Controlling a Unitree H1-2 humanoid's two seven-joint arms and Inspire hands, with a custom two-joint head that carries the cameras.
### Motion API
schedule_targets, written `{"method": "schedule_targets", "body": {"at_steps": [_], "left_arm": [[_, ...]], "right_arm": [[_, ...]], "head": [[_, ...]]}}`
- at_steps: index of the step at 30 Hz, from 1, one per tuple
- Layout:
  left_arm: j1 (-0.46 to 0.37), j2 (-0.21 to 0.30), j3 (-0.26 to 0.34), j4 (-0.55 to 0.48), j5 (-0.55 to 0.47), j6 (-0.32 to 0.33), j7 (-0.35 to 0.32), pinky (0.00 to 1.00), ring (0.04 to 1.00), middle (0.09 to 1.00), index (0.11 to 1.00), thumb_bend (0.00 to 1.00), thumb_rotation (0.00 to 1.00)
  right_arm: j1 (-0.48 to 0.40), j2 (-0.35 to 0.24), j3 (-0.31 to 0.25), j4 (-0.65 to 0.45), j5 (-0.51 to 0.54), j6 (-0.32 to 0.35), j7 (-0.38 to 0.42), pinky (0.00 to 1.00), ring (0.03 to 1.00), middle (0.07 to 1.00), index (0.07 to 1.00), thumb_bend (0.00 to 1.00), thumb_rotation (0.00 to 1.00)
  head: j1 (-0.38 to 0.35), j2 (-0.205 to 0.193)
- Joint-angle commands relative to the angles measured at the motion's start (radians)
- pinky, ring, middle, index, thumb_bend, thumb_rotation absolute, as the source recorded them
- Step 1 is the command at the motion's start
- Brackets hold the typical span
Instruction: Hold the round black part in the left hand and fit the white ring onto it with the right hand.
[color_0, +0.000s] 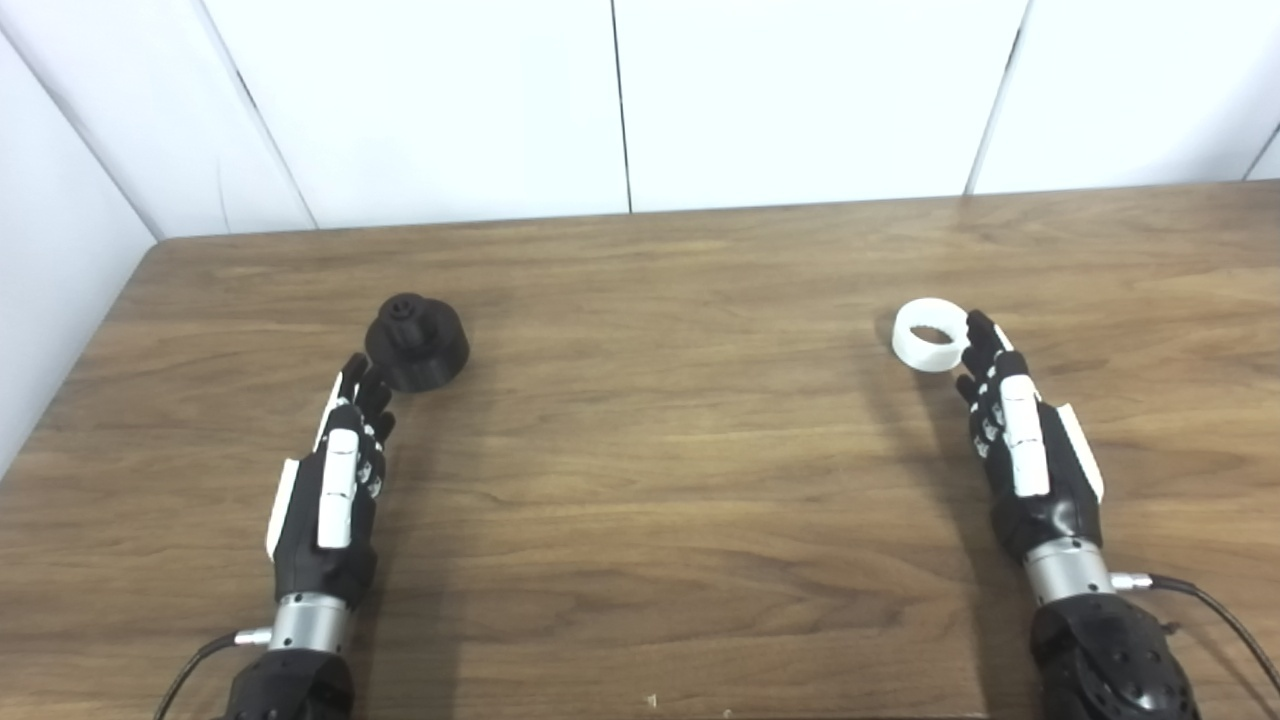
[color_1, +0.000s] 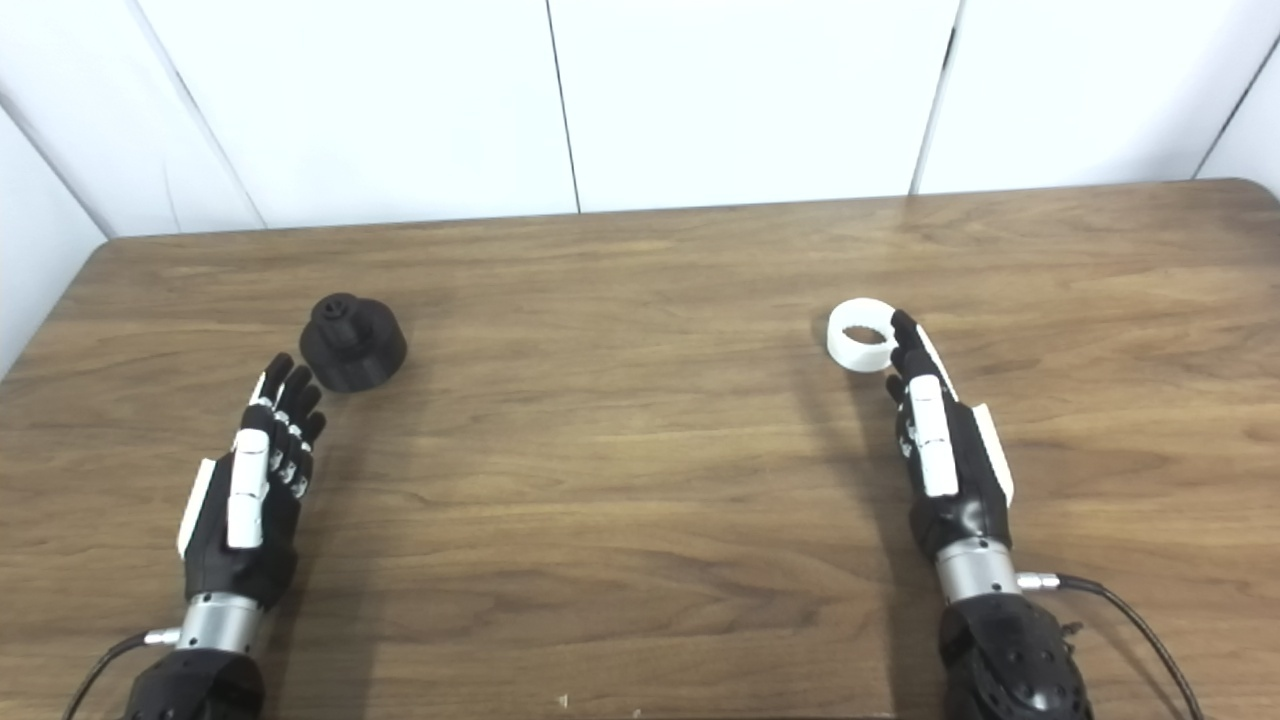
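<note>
The round black part (color_0: 417, 343), a short cylinder with a small knob on top, stands on the wooden table at the left. My left hand (color_0: 334, 480) is open just below and left of it, fingers stretched out with their tips near the part's lower left edge. The white ring (color_0: 929, 335) lies flat on the table at the right. My right hand (color_0: 1020, 445) is open too, edge-on, its fingertips reaching up beside the ring's right rim. Neither hand holds anything.
The wooden table (color_0: 660, 480) runs to white wall panels at the back and left. Its left edge slants well to the left of my left arm. Cables trail from both wrists near the front edge.
</note>
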Motion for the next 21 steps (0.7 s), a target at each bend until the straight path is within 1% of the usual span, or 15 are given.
{"method": "schedule_targets", "body": {"at_steps": [1,8,12,15,16,19,21], "left_arm": [[-0.023,0.017,0.004,-0.028,0.008,-0.032,-0.002,1.00,1.000,1.000,1.000,0.51,0.91],[-0.017,0.018,0.006,-0.043,0.017,-0.021,0.005,1.00,1.000,1.000,1.000,0.49,0.91],[-0.013,0.020,0.004,-0.047,0.012,-0.019,0.002,1.00,1.000,1.000,1.000,0.50,0.90],[-0.013,0.022,0.002,-0.050,0.017,-0.018,0.001,1.00,1.000,1.000,1.000,0.49,0.91],[-0.013,0.026,0.000,-0.053,0.030,-0.017,0.004,1.00,1.000,1.000,1.000,0.50,0.90],[-0.013,0.037,0.002,-0.065,0.067,-0.006,0.016,1.00,1.000,1.000,1.000,0.55,0.80],[-0.017,0.059,0.003,-0.070,0.149,-0.008,0.037,1.00,1.000,1.000,0.996,0.56,0.70]], "right_arm": [[-0.011,0.003,0.000,-0.011,0.006,-0.054,0.005,1.00,0.998,0.989,0.950,0.46,0.99],[-0.018,0.000,0.001,-0.005,0.019,-0.051,0.013,1.00,1.000,0.992,0.950,0.46,0.97],[-0.021,-0.001,0.003,-0.003,0.015,-0.057,0.013,1.00,0.999,0.991,0.950,0.45,0.99],[-0.024,0.001,0.001,-0.005,0.015,-0.052,0.010,1.00,0.994,0.985,0.946,0.45,0.98],[-0.025,-0.001,0.002,-0.003,0.011,-0.055,0.009,1.00,0.992,0.984,0.945,0.45,0.98],[-0.025,-0.001,0.003,0.001,0.007,-0.061,0.009,1.00,0.990,0.983,0.944,0.46,0.99],[-0.026,0.002,0.004,0.002,0.008,-0.059,0.009,1.00,0.991,0.984,0.942,0.46,0.99]], "head": [[0.000,0.001],[0.004,-0.002],[0.004,-0.002],[0.005,-0.003],[0.013,-0.006],[0.023,-0.009],[0.028,-0.011]]}}
